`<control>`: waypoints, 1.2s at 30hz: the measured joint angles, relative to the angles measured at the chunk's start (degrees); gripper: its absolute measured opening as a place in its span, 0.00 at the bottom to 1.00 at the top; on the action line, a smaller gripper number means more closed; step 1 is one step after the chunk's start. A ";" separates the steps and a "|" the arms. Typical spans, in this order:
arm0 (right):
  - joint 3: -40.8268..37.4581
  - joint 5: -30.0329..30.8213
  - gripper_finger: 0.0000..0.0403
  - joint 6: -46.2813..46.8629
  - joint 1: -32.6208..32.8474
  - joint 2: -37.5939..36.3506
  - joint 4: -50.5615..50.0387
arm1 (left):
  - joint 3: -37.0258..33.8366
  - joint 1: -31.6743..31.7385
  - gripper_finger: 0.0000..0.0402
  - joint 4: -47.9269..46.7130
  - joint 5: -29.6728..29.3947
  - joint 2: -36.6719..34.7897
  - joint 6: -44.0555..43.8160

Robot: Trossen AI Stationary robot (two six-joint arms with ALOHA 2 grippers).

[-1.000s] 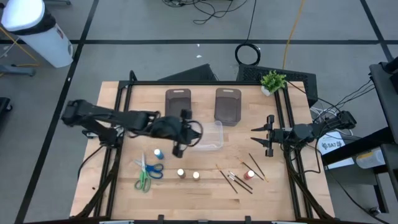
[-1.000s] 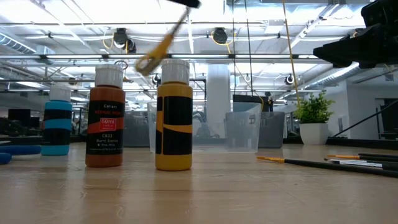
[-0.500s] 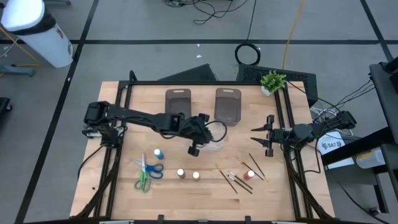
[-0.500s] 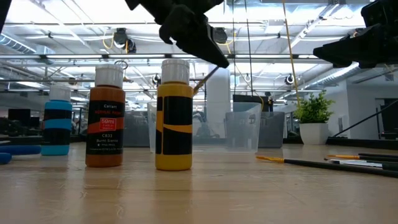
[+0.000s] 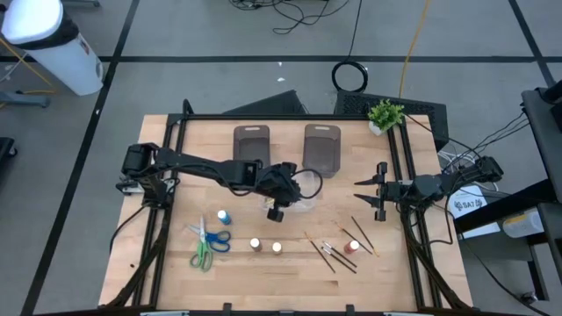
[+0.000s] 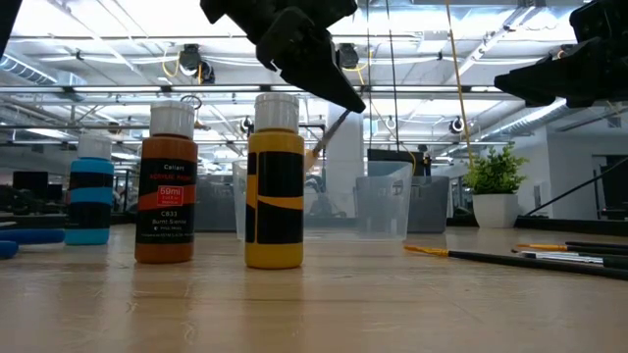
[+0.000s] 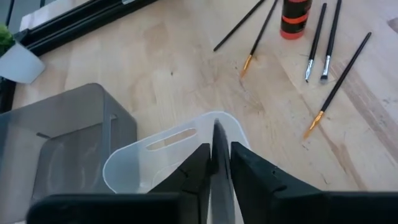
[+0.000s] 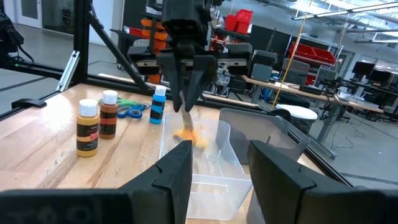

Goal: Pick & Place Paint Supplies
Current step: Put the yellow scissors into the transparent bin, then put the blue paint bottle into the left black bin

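My left gripper [image 5: 275, 211] hangs over the near edge of the clear plastic box [image 5: 303, 195], opening on a thin orange-handled tool. The tool's orange handle points down over the open box [image 8: 211, 163]. The blue-capped bottle [image 5: 224, 215], brown bottle [image 5: 255, 245], yellow bottle [image 5: 277, 248] and red bottle [image 5: 352, 247] stand upright on the table. Scissors [image 5: 207, 241] and several brushes [image 5: 334, 252] lie flat. My right gripper [image 5: 360, 195] waits open at the table's right side. My left gripper has the tool's thin blade [image 7: 217, 140] between its two fingers, coming from above and pointing down. The tool hangs slanting below the fingers [image 6: 334, 93], handle end lowest and lifted clear of the table. Whether the handle touches the box, I cannot tell.
Two dark grey trays [image 5: 252, 147] [image 5: 321, 147] sit at the far side behind the box. A small potted plant [image 5: 385, 114] stands at the far right corner. Black frame rails [image 5: 408, 211] run along both table sides. Bare wood lies between box and right gripper.
My left arm has come down and a little toward the table's right, at the clear box, carrying the orange-handled tool lifted clear. The tool's handle has come down over the box. In the last half second it has hardly moved.
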 joint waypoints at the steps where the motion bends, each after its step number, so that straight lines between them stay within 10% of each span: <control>1: -0.01 0.01 0.35 -0.02 0.00 -0.02 0.00 | -0.02 0.00 0.20 0.00 -0.03 0.00 -0.13; 18: 0.01 0.01 0.35 -0.02 -0.01 0.00 -0.02 | -0.02 0.02 0.22 -6.23 -9.11 -6.19 -2.72; 36: 0.01 0.00 0.35 -0.02 -0.01 0.00 0.00 | -17.63 -6.70 0.22 -31.62 7.48 -34.61 -31.77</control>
